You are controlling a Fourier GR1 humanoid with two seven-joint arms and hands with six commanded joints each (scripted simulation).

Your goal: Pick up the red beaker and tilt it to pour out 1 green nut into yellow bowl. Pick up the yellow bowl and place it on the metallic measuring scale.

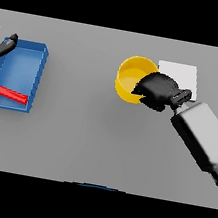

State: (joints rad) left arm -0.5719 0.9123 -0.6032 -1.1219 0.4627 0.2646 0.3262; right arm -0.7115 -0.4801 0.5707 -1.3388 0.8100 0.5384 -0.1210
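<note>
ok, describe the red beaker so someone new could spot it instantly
Look at the left edge of the grey table, where a blue tray sits. The red beaker lies on its side near the tray's front end. It is the only red thing; the left hand beside the tray's far corner is dark.

My yellow bowl (130, 77) is round and bright, and it stands upright on the grey table. I can see down into it on its left part; my right hand (157, 90) covers its right side, with my fingers curled on its rim. Just beside the bowl, on the right, lies the scale (180, 74), a flat pale square; the bowl's edge sits right next to it. The red beaker (9, 94) is far off to the left. It is long and thin, and it lies on its side inside a blue tray (39, 55).
</note>
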